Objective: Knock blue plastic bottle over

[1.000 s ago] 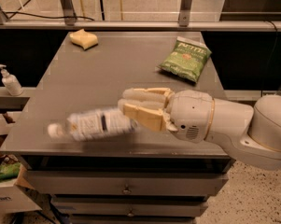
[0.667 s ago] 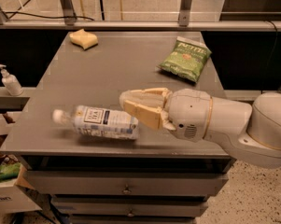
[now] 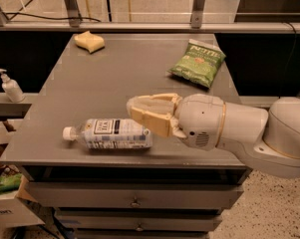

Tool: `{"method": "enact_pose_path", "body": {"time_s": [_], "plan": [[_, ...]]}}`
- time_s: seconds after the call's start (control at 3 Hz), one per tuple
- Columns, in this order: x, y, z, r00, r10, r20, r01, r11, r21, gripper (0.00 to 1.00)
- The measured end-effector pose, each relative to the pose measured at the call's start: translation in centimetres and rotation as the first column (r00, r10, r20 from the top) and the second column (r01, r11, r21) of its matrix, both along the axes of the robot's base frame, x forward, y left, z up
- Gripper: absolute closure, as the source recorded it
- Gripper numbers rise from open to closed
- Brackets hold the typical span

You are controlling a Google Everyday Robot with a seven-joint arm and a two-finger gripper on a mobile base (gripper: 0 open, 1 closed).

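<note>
Plainly, camera view: grey table [image 3: 89, 83] seen from its front edge, drawers [image 3: 134, 195] beneath.
Blue plastic bottle [image 3: 114, 133]: lying on its side near the table's front edge, white cap pointing left.
Gripper [image 3: 131, 108]: low over the table, just beside the bottle's base end; its two tan fingers are closed, holding nothing.
Contact: cannot tell whether the lower finger touches the bottle.
Back of table: green chip bag [image 3: 197, 63] right, yellow sponge [image 3: 89, 41] left.
Left ledge: white pump dispenser [image 3: 11, 86], upright.
</note>
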State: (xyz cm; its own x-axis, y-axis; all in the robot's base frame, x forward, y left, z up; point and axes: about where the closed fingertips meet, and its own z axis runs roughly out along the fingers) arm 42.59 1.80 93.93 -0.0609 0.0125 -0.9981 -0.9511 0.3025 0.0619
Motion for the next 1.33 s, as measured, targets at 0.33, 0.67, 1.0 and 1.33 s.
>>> {"method": "enact_pose_path", "body": {"time_s": [0.33,0.67,1.0,1.33], "plan": [[0.2,-1.2,-0.9,0.9995,-0.016,-0.026,0.013,0.995,-0.100,1.00],[0.3,-3.9,-2.2,0.9980,-0.030,-0.056,0.016,0.973,-0.232,0.85],[0.7,-7.6,-3.1,0.9972,-0.038,-0.065,0.016,0.953,-0.302,0.62],[1.3,-11.7,-3.9,0.9958,-0.060,-0.070,0.032,0.938,-0.346,0.39]]}}
